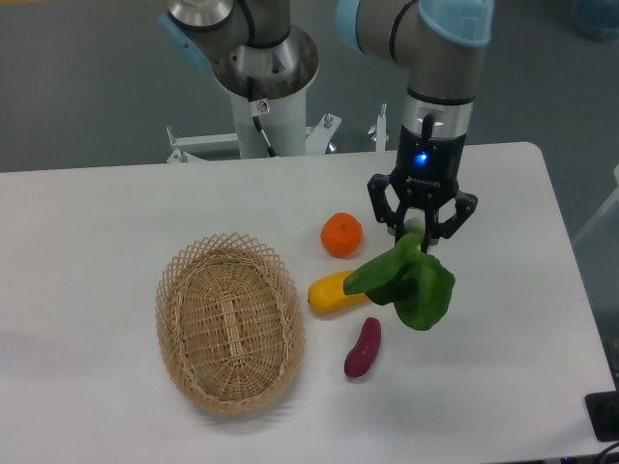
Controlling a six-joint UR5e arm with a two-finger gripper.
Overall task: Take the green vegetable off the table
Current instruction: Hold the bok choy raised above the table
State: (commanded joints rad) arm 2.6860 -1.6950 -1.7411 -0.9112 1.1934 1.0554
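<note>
The green vegetable (408, 282) hangs from my gripper (419, 235), which is shut on its pale stalk end. Its broad dark green leaves droop down and to the left, above the white table (97, 222). The leaves overlap the right end of the yellow fruit (334, 291) in this view. Whether the leaf tips still touch the table, I cannot tell.
An orange (341, 235) lies left of the gripper. A purple eggplant-shaped item (364, 348) lies below the leaves. A wicker basket (229, 321) stands at the left. The arm's base (263, 72) rises behind the table's far edge.
</note>
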